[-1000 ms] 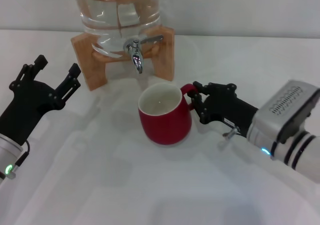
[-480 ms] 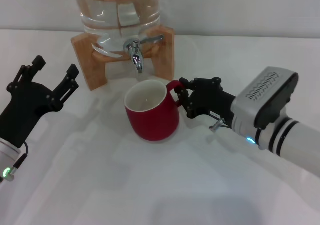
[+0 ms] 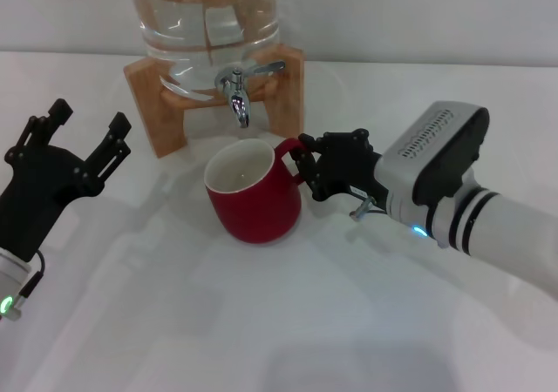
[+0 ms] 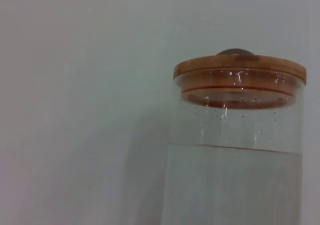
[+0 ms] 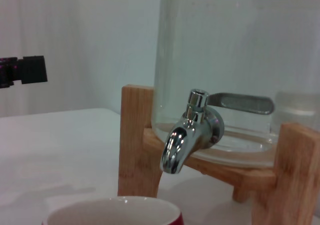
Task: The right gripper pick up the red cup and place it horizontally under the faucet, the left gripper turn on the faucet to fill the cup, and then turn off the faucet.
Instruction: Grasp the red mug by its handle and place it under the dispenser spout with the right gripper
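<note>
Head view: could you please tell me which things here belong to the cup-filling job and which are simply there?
Part of the job:
- red cup
- faucet
- right pincer, shut on the cup's handle
- left pincer, open, waiting left of the jar

Simply there:
- glass water jar
- wooden stand
- white table

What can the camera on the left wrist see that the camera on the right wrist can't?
Only the left wrist view shows the jar's wooden lid with its dark knob. Only the right wrist view shows the chrome faucet with its flat lever, the wooden stand, the red cup's rim just below the spout, and, far off, a bit of the left end effector. Both show the clear glass water jar against a plain pale wall.
</note>
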{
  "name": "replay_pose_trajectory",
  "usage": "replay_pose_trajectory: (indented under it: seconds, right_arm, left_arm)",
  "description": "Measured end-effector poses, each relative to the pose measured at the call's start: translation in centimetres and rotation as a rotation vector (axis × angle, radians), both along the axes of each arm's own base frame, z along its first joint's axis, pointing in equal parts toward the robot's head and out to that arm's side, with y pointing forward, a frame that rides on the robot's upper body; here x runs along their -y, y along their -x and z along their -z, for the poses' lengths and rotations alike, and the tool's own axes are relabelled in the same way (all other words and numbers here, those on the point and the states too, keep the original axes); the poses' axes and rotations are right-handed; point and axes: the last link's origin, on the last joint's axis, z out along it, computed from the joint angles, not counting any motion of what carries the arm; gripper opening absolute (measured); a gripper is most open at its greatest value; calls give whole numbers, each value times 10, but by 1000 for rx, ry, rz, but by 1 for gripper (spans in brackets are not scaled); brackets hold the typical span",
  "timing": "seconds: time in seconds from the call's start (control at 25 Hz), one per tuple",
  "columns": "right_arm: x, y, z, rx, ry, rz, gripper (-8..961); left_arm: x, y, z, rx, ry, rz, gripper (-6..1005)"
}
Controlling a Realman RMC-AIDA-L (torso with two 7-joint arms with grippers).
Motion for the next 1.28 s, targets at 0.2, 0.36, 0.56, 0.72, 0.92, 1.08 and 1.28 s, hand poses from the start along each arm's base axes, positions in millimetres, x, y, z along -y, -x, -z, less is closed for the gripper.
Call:
replay_pose_trajectory:
  seconds: [0.2,0.36,0.56,0.72,0.92,1.08,1.28]
  right_arm:
    - [-5,7,2,19,8,1,137]
    - [-7,13,4,28,15,-6,135]
    - [-9,17,6,38,23,-5,134]
    - [-10,20,5,39,22,-5,133]
    - [-16,25,3,34,11,7,132]
    - [-19,27,2,38,7,7,131]
    - [-24,25,-1,44,-6,26,130]
  left_arm:
    - [3,1,-1,3,-4,-2,860]
    - [6,2,-2,7,-11,1,860]
    - [8,2,-3,11,-16,5,860]
    - [9,3,-3,14,-18,5,860]
    - [11,4,-4,19,-20,8,860]
    - [12,4,-4,26,-26,9,860]
    - [13,4,-5,32,-31,10,860]
